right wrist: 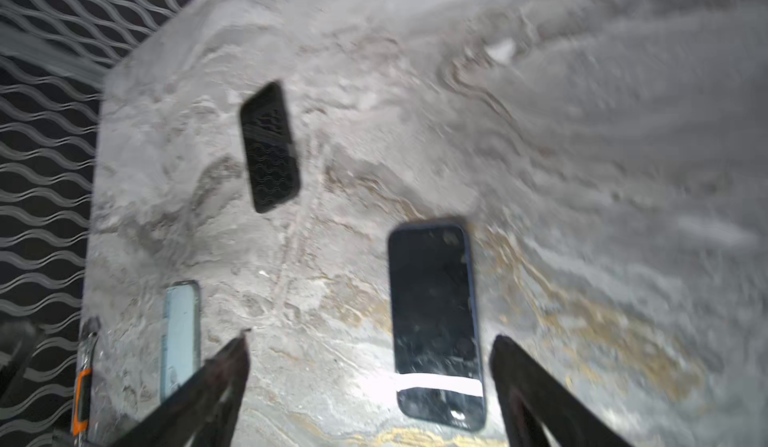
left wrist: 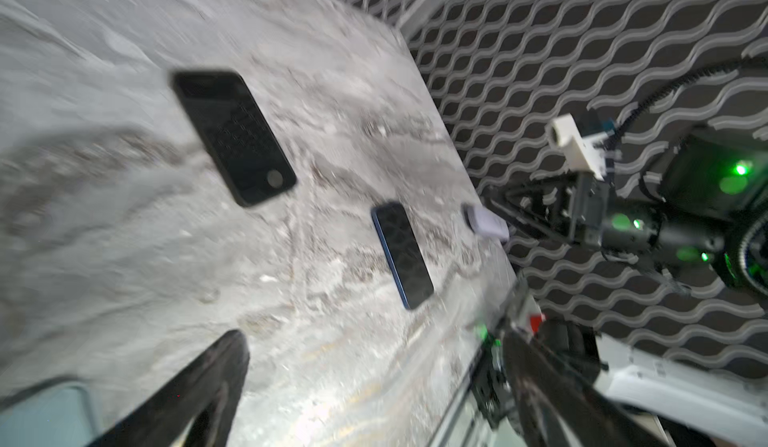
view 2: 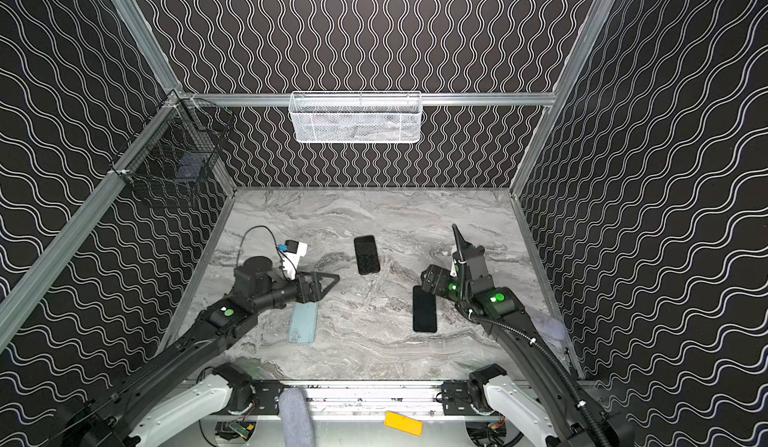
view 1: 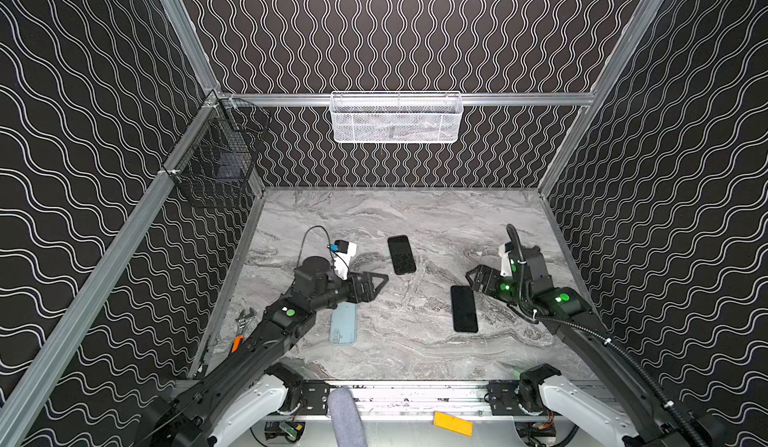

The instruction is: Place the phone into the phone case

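Observation:
A light blue phone case (view 1: pixel 344 327) (view 2: pixel 303 324) lies flat at the front left, its far end under my left arm. My left gripper (view 1: pixel 380 280) (view 2: pixel 332 279) hovers just beyond it, open and empty, as the left wrist view (left wrist: pixel 374 361) also shows. A black phone with a dark blue rim (view 1: pixel 464 308) (view 2: pixel 424 310) (right wrist: pixel 432 299) (left wrist: pixel 401 253) lies flat to the right. My right gripper (view 1: pixel 471 282) (view 2: pixel 424 280) (right wrist: pixel 370 347) is open over that phone's far end, its fingers apart from it.
A second black phone (view 1: pixel 401 254) (right wrist: pixel 268 149) lies further back near the middle. A wrench with an orange handle (view 1: pixel 243 324) rests by the left wall. A white mesh basket (view 1: pixel 397 116) hangs on the back wall and a black wire basket (view 1: pixel 216 162) on the left wall.

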Available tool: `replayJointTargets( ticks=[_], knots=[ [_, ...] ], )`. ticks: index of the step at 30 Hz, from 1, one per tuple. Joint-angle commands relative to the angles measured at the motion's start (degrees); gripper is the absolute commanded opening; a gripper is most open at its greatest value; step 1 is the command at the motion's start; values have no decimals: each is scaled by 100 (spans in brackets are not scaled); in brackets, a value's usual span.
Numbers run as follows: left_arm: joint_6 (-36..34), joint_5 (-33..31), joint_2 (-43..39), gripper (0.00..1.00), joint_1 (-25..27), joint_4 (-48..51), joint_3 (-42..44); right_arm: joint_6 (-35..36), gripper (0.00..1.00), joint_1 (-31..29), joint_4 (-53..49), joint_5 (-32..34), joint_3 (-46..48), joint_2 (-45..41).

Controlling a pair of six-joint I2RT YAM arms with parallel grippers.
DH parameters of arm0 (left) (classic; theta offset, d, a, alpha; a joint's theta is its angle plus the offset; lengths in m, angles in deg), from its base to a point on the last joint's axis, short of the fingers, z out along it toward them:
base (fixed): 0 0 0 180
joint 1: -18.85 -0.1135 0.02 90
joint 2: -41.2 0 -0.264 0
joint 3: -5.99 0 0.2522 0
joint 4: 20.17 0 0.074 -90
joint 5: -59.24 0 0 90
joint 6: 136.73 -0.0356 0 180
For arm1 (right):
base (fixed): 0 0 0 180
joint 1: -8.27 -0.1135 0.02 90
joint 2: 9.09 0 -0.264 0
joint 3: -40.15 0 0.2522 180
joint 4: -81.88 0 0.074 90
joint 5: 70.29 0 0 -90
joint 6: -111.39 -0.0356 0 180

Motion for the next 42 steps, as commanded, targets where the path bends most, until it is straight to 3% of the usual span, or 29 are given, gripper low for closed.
replayJointTargets(
  ticks=[1,10,17,22,28,36,39,42],
  knots=[
    [86,-38,221,99,413,-426,79,-791,95,8,-85,252,296,-172],
    [445,117,933,98,700,-1108,250,-1065,95,-35,442,-565,1030,124],
    [599,-2,1045,98,732,-1401,396,-820,96,-212,383,-96,856,676],
    [652,-61,1139,99,791,-1376,422,-682,96,-295,1007,-400,918,1290],
    [646,-175,1175,99,803,-1239,352,-650,96,-1001,1379,-144,710,1922],
    [776,-384,1069,99,804,-1093,424,-836,95,-1631,1966,-353,374,2705],
    [757,-491,961,99,805,-989,437,-869,95,-1706,1967,-279,238,2662],
    [765,-467,974,99,803,-1023,437,-898,97,-1624,1516,266,135,2125]
  ],
)
